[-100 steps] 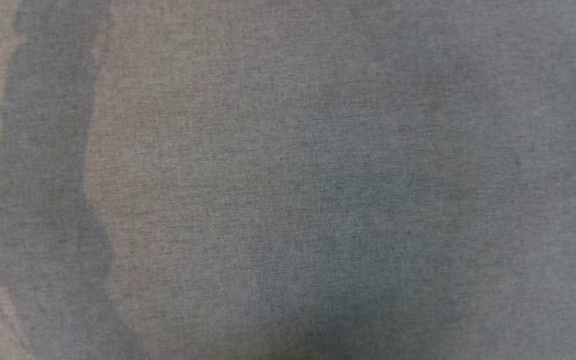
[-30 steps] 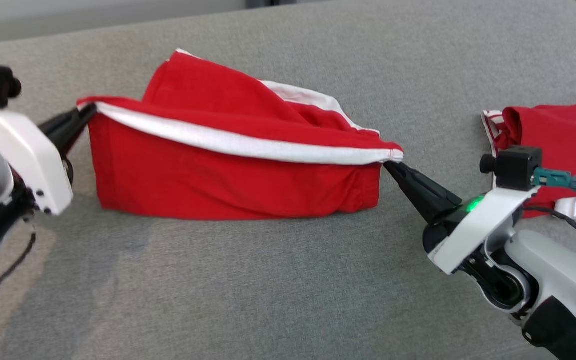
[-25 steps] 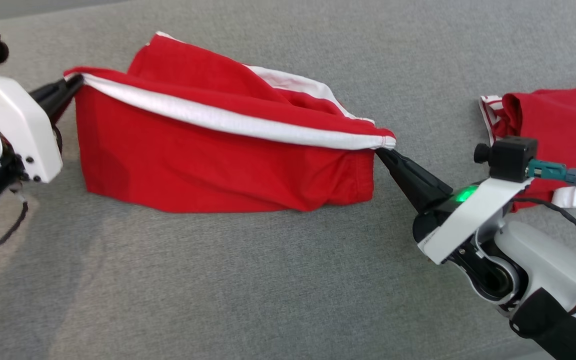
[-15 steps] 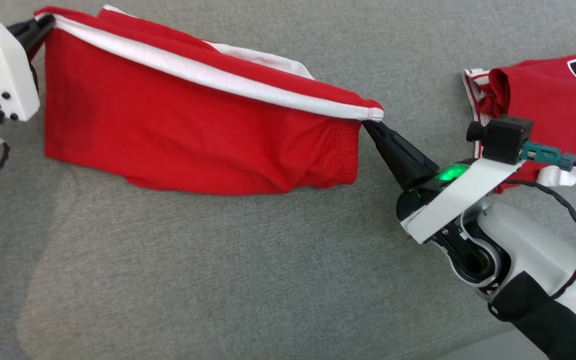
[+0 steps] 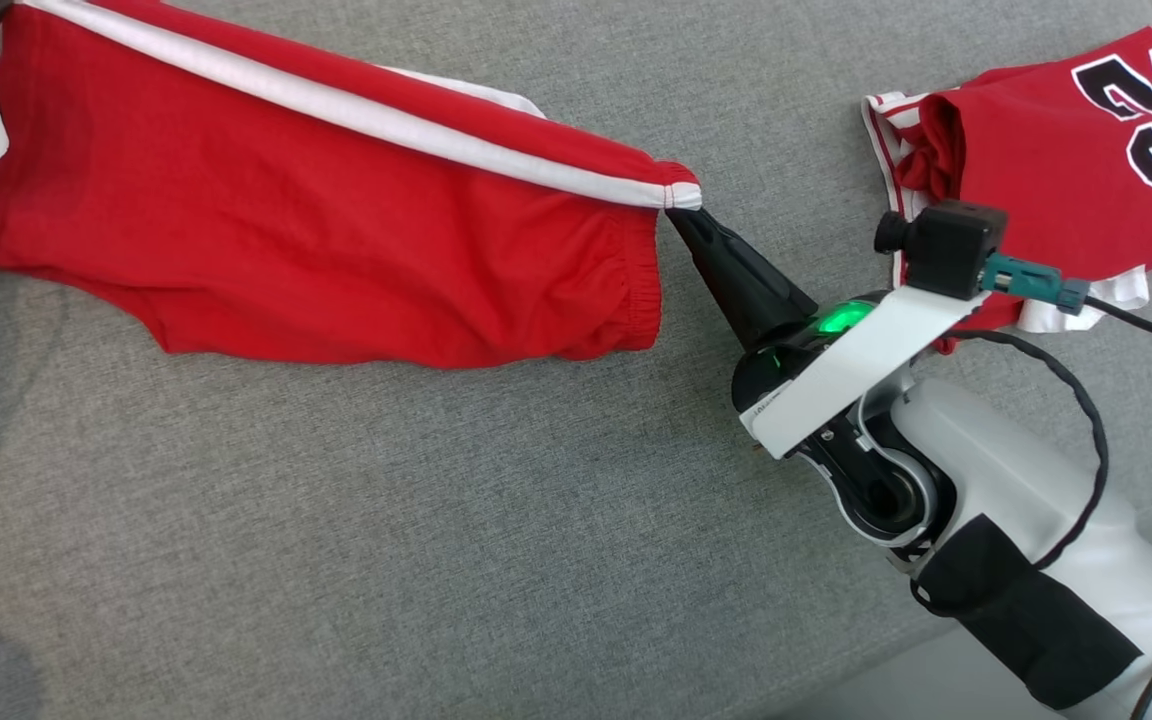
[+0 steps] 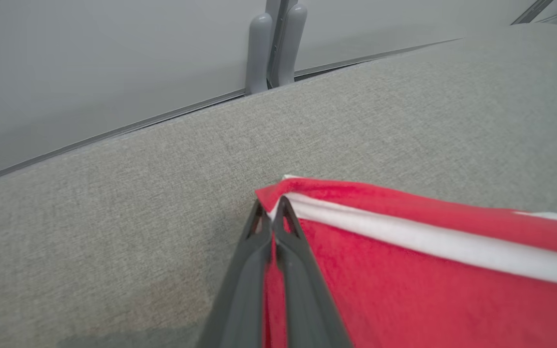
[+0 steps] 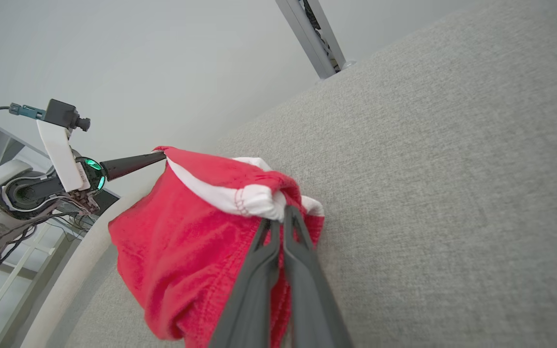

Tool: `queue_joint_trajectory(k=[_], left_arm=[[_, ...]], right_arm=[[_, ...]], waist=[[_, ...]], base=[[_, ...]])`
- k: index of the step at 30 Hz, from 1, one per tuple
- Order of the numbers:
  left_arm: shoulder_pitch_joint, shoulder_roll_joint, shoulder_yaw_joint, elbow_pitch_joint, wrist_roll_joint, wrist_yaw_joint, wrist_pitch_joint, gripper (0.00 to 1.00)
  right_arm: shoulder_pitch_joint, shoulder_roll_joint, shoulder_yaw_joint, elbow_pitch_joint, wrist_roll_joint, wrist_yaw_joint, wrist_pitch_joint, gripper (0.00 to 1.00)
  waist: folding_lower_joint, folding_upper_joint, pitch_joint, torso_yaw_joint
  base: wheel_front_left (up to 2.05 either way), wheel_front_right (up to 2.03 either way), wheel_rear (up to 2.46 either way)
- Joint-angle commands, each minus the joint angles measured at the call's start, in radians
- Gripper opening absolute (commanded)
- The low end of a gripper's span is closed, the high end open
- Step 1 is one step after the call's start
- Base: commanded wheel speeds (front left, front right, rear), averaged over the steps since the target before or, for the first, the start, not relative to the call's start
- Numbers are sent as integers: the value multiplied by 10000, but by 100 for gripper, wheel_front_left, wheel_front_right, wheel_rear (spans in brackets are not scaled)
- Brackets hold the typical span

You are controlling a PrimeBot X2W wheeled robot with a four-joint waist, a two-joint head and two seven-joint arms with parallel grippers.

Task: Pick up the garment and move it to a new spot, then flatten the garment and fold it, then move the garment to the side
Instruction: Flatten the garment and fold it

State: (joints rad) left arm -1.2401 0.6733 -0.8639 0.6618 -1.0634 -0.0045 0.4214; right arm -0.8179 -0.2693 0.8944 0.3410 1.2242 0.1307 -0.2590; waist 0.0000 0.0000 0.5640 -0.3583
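Your right gripper is pinched tight on one white-edged corner of the red shorts, right of the middle near the top of the head view. Your left gripper is pinched tight on the other corner, at the upper left. The shorts hang stretched between them over the grey cushion. A red jersey lies at the upper right, apart from the shorts.

The left tool has its two dark fingers pressed together on the corner of the red garment, right where its white band begins. The cloth stretches away to the right over the grey fabric-covered desk. Beyond the desk's far edge, two grey rounded posts stand against a pale wall.
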Motion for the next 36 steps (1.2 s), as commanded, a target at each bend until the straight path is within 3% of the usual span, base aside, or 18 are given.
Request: queue_joint_trajectory(k=[1,2,3,4,15,21,29,36], left_arm=[[-217,47,22,134,50,-32,-51,0],[-247,-20,15,274,48,-121,-104,0],[-241,-102,-28,389,17,-246,-75,30],[-239,-173,-66,488,-1,-399,-77,100],[22,-525,-291,1251,-359,-1084,120,100],[406,-186,-479,978,-1046,-1238,1458,100],[746,574,-555,1064,-1399,-1243,2286,100],[1377,760,-554,262,-2472,-1281,3589,100]], right_arm=[[-120,3,26,63,-25,2,-70,2],[-173,48,57,134,-16,2,-70,29],[-203,71,86,188,0,2,-71,64],[-217,88,134,238,29,2,-69,100],[-165,-252,719,397,456,2,269,100],[222,-812,494,12,522,2,87,100],[901,-1421,-183,-662,394,2,-40,100],[1668,-1653,-658,-726,224,2,-66,100]], waist=[[0,0,14,-6],[0,0,17,-5],[0,0,9,3],[0,0,-9,16],[0,0,-728,188],[0,0,-974,57],[0,0,-708,-550],[0,0,-686,-775]], base=[[0,0,0],[0,0,0],[0,0,0],[0,0,0],[0,0,0],[0,0,0],[0,0,0],[0,0,0]])
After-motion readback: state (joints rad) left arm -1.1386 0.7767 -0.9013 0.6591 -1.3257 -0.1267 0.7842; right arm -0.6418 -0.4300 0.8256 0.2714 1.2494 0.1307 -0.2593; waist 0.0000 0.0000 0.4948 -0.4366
